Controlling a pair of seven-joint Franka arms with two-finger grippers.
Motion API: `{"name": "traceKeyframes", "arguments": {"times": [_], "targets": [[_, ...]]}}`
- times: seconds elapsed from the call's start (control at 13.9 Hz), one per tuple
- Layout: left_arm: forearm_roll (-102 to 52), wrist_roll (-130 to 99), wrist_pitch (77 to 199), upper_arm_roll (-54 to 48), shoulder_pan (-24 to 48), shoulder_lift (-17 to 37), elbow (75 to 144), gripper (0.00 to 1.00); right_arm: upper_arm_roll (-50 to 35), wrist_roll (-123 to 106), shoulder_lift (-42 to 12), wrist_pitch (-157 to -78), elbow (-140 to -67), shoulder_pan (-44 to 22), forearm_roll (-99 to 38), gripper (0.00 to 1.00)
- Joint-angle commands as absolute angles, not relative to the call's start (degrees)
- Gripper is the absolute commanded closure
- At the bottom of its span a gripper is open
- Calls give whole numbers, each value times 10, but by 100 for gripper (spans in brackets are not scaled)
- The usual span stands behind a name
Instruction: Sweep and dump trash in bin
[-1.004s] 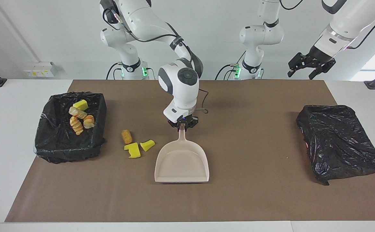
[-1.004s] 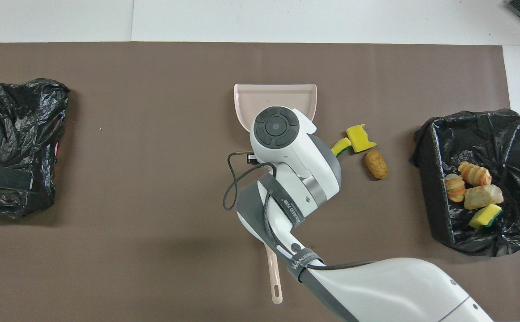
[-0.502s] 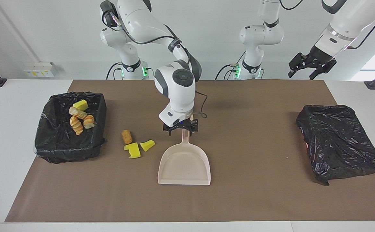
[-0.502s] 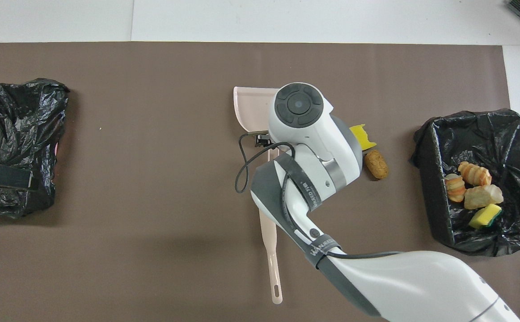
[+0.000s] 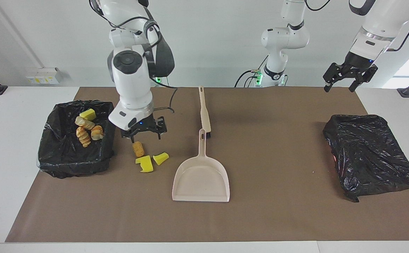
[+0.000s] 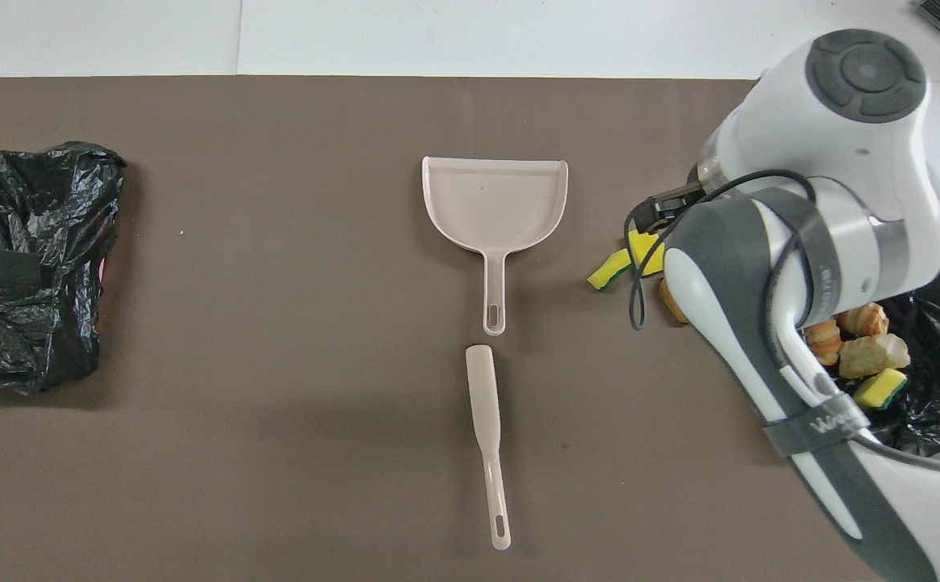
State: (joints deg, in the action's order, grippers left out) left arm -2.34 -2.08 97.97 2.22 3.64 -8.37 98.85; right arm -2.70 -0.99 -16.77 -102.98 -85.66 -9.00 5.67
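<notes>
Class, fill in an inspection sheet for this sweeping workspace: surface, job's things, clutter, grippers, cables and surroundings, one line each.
Surface: brown mat on a white table.
Job's things: empty dustpan and brush lie on the mat, the brush nearer the robots; lined bin at the right arm's end holds four scraps; three scraps lie on the mat between bin and dustpan.
Clutter: black bag bundle at the left arm's end.
Grippers: right gripper open, high over the tan scrap; left gripper open, raised, waiting.
Cables: black cable loops off the right wrist.
Surroundings: white wall, wall socket box.
</notes>
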Motion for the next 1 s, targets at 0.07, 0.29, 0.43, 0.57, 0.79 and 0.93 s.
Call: {"name": "traceKeyframes", "arguments": {"times": [0.07, 0.29, 0.43, 0.57, 0.79, 0.93], "targets": [[-15, -40, 993, 23, 45, -75, 977, 0, -30, -130, -121, -1008, -864, -33, 47, 0], [-17, -56, 993, 17, 72, -74, 978, 0, -19, -131, -80, -1008, -864, -9, 49, 0], [-15, -88, 993, 14, 86, -53, 976, 0, -13, -123, -51, -992, -871, 7, 44, 0], [-9, -127, 993, 3, 112, -13, 948, 0, -11, -70, -37, -949, -871, 19, 43, 0], [-9, -161, 1005, 1, 187, 19, 936, 0, -7, -51, -5, -890, -870, 33, -2, 0], [-11, -204, 1014, -1, 227, 22, 937, 0, -5, -47, 7, -888, -891, 44, -13, 0]]}}
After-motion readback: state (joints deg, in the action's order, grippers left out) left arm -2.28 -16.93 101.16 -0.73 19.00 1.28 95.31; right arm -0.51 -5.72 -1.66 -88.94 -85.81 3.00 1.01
